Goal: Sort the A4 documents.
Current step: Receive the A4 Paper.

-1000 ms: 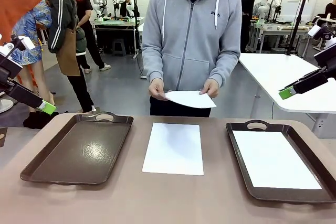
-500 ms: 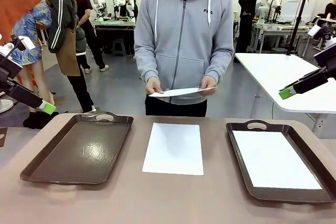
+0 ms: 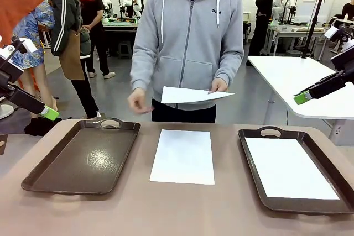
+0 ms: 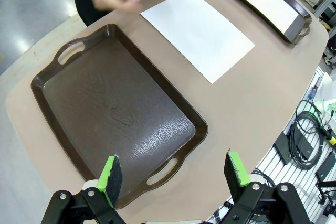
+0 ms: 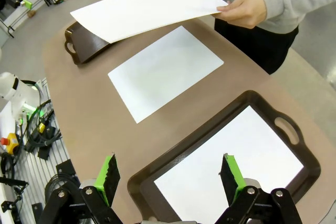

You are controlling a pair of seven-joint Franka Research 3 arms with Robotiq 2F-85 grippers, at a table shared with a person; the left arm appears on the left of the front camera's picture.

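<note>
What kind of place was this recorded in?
Probably a robotics lab or workshop: a white worktable on an open floor, bundled cables beside the brown table, a black equipment stand.

On the bench (image 3: 182,214), one sheet (image 3: 183,156) lies between two trays (image 3: 83,158); another sheet (image 3: 287,168) lies in the right tray (image 3: 251,158).

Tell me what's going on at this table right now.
A person holds one A4 sheet in one hand at the table's far side. A second sheet lies on the table between two brown trays, and a third sheet lies in the right tray; the left tray is bare. The left gripper and right gripper hang open, holding nothing.
</note>
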